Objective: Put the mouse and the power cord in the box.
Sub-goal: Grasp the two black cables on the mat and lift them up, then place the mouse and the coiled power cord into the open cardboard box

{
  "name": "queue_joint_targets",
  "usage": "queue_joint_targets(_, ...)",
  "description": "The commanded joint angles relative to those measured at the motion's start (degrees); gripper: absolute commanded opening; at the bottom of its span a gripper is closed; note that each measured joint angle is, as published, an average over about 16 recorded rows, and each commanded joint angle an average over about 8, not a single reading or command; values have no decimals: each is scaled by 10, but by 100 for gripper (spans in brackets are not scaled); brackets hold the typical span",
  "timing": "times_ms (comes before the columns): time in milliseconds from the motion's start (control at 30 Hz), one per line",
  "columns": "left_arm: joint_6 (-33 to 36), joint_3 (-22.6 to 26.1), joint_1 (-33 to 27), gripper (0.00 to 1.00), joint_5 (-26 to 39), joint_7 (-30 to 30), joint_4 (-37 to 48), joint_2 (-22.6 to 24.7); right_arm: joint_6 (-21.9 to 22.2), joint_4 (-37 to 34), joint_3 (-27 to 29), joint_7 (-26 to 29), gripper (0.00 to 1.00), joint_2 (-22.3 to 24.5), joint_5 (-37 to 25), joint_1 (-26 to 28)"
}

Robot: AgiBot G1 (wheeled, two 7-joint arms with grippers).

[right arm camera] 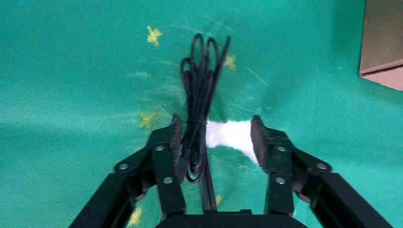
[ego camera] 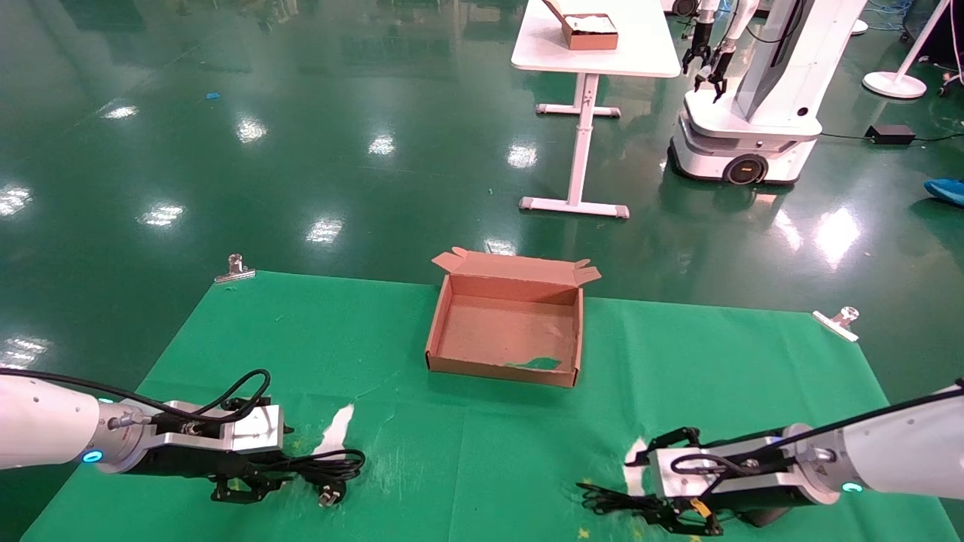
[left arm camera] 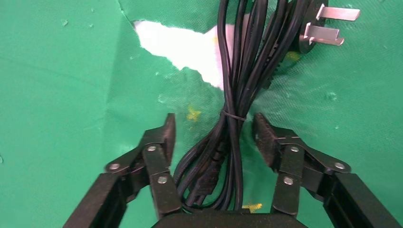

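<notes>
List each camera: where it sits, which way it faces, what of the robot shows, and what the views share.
Head: on the robot's head, facing forward and down at the box; both arms show.
Left wrist: on the left arm, facing down; left gripper open astride the power cord.
Right wrist: on the right arm, facing down; right gripper open by the mouse's thin cable.
Shared: head and left wrist both show the cord's plug.

Bright overhead light, glare patches on glossy floor (ego camera: pixel 316 135), soft shadows
</notes>
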Motion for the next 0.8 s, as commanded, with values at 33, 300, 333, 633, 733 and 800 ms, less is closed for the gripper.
queue_joint_targets(33, 0, 0, 0, 0, 0, 0, 0, 0, 0, 1, 0, 0, 0, 0, 0, 0)
queue_joint_targets(300, 0, 0, 0, 0, 0, -1, -1, 0, 0, 1, 0, 0, 0, 0, 0, -1)
queue_joint_targets(333, 0, 0, 0, 0, 0, -1, -1, 0, 0, 2, 0, 0, 0, 0, 0, -1)
queue_joint_targets(633, 0, -1, 0, 0, -1, -1, -1, 0, -1, 2, 1, 1, 0, 2, 1, 0)
queue_joint_targets(733, 7, -2, -3, 0, -4, -6, 2, -3, -7, 1, 7, 4, 0, 7, 10, 3)
queue_joint_targets(800, 17, -6, -8, 0, -10, -12, 6, -8, -15, -2, 17, 9, 0, 16, 25, 6)
